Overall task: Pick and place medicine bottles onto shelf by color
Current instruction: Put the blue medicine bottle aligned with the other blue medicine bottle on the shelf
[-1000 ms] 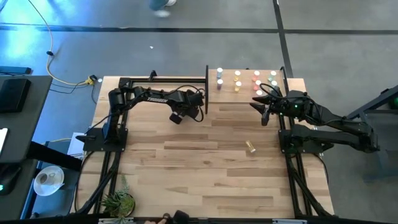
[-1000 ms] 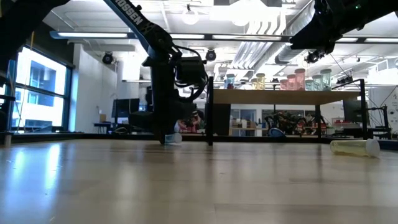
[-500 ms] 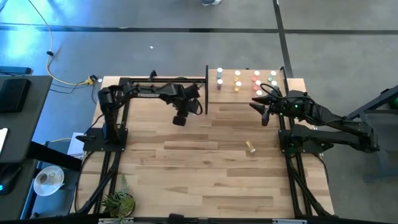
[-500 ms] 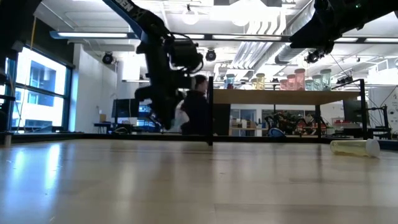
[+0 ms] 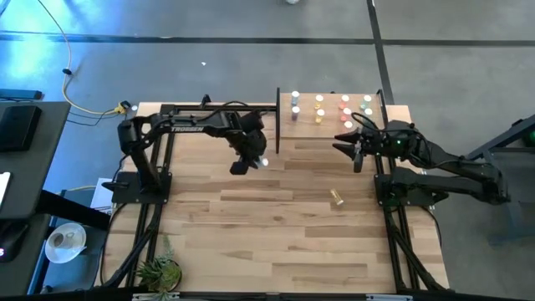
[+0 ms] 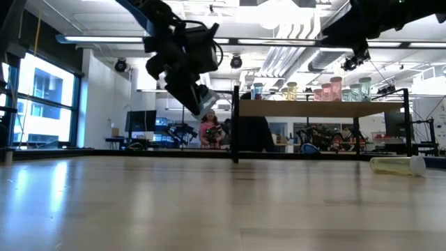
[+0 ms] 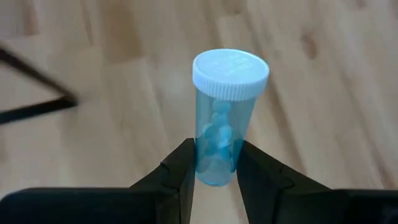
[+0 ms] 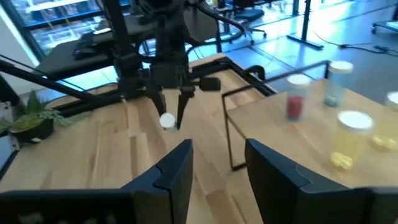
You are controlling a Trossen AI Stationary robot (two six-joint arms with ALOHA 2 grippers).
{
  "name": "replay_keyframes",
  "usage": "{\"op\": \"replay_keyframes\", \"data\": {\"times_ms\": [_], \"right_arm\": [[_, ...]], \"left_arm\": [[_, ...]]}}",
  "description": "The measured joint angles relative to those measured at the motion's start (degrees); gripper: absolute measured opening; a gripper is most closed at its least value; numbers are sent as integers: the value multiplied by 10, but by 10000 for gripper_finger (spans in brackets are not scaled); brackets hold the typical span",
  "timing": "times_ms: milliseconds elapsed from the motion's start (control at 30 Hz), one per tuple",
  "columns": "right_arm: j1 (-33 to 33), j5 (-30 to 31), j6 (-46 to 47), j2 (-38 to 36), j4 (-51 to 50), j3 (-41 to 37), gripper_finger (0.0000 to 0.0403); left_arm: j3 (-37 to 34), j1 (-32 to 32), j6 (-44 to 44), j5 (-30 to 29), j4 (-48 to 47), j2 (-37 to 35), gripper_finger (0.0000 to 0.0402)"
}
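My left gripper (image 5: pixel 252 162) is shut on a blue medicine bottle with a white cap (image 7: pixel 222 118), held in the air left of the shelf's black upright (image 5: pixel 277 121); it also shows in the low view (image 6: pixel 204 102). The pale-wood shelf (image 5: pixel 333 124) at the far right carries several white-capped bottles standing in rows by colour (image 5: pixel 319 106), seen on its board in the low view (image 6: pixel 306 108). A yellow bottle (image 5: pixel 338 197) lies on its side on the table (image 6: pixel 397 165). My right gripper (image 5: pixel 354 149) is open and empty beside the shelf's near edge (image 8: pixel 217 163). My left gripper pinches the blue bottle's lower body (image 7: pixel 215 169), near its bottom end, between its two fingers (image 7: pixel 180 171). The capped end (image 7: pixel 231 73) sticks out past the fingertips. The bottle is tilted and lifted clear of the table.
Black arm frames run along the table's left (image 5: pixel 150 209) and right (image 5: pixel 393 217) sides. A small plant (image 5: pixel 159 272) stands at the near left corner. A person (image 6: pixel 209 130) shows in the room beyond the table.
My left gripper has risen from the tabletop with the blue bottle and shifted a little toward the shelf's upright, tipping as it rose. The bottle, which lay on the table, is now lifted clear and tilted.
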Motion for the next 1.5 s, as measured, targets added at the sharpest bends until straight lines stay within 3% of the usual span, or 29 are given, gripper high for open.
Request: {"op": "replay_keyframes", "data": {"times_ms": [133,333,600,800,1067,1500], "right_arm": [[8,-15,-4,23,30,0,138],[36,-18,-39,71,74,0,138],[66,-17,-81,127,159,0,138],[83,-17,-106,172,208,0,141],[86,-21,-107,239,291,20,161],[86,-22,-165,348,270,109,161]], "left_arm": [[-58,-4,-28,31,89,-24,90],[-141,-25,-98,23,265,-56,90],[-180,-64,-181,-115,441,-63,90],[-192,-93,-226,-168,546,-60,90],[-193,-116,-233,-237,630,-60,90],[-193,-118,-237,-295,636,-60,90]]}}
